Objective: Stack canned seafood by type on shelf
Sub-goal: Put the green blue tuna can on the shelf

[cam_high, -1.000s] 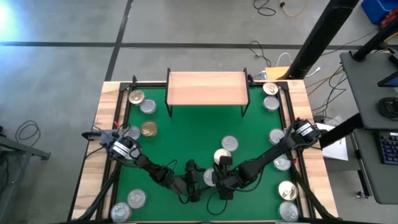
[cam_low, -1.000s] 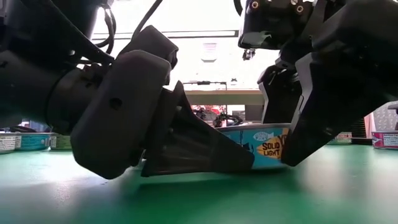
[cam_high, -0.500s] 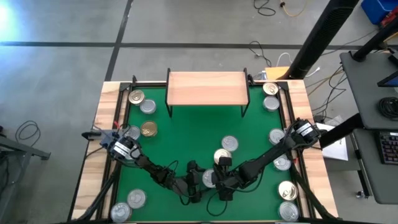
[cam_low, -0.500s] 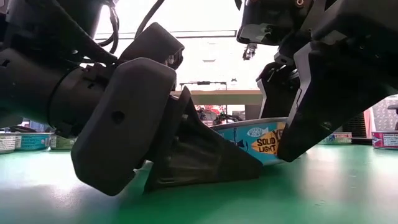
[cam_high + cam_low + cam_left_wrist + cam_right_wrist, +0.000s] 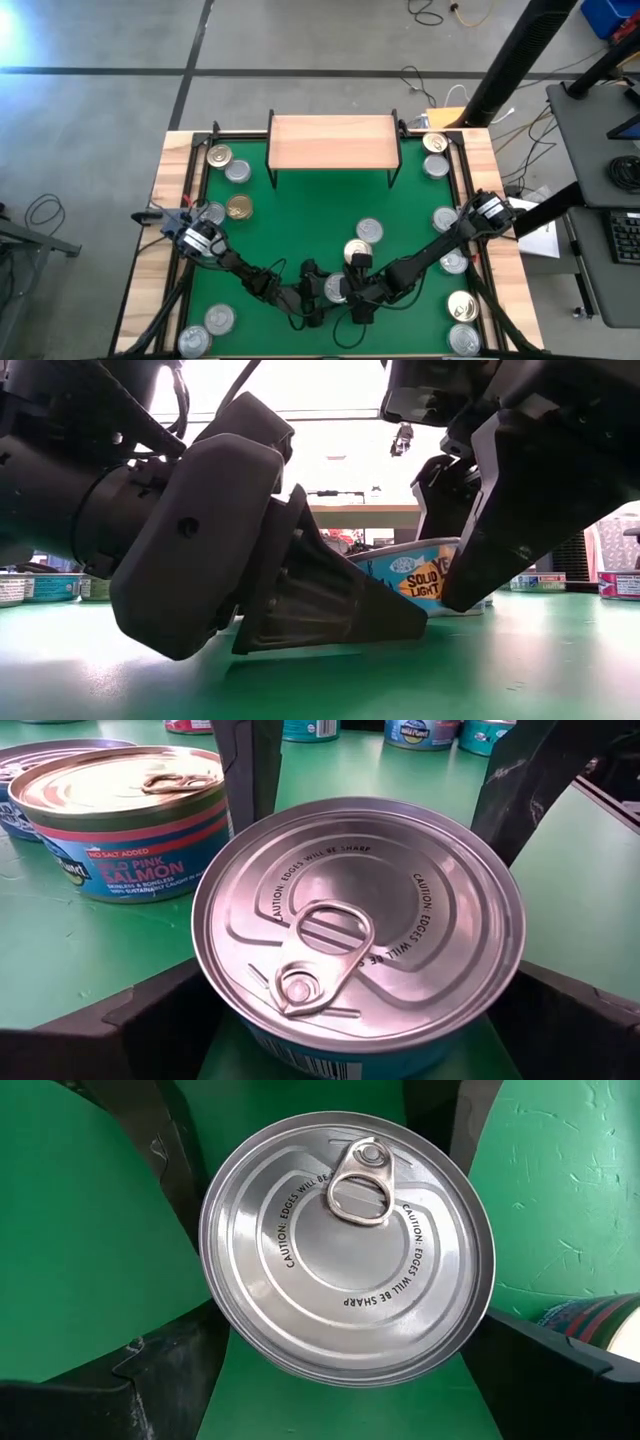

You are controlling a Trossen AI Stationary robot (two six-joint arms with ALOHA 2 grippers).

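Tilted higher than a second ago in the low view, tuna can (image 5: 425,573) lifted at one edge between both grippers near the table's front centre; shelf (image 5: 333,141) bare, no stacking begun. Left gripper (image 5: 318,296) spread wide, flanking can, apparently released; right gripper (image 5: 352,293) clamped wide on can's sides.

Black pole (image 5: 520,55), cables (image 5: 425,85) on grey floor (image 5: 100,40).
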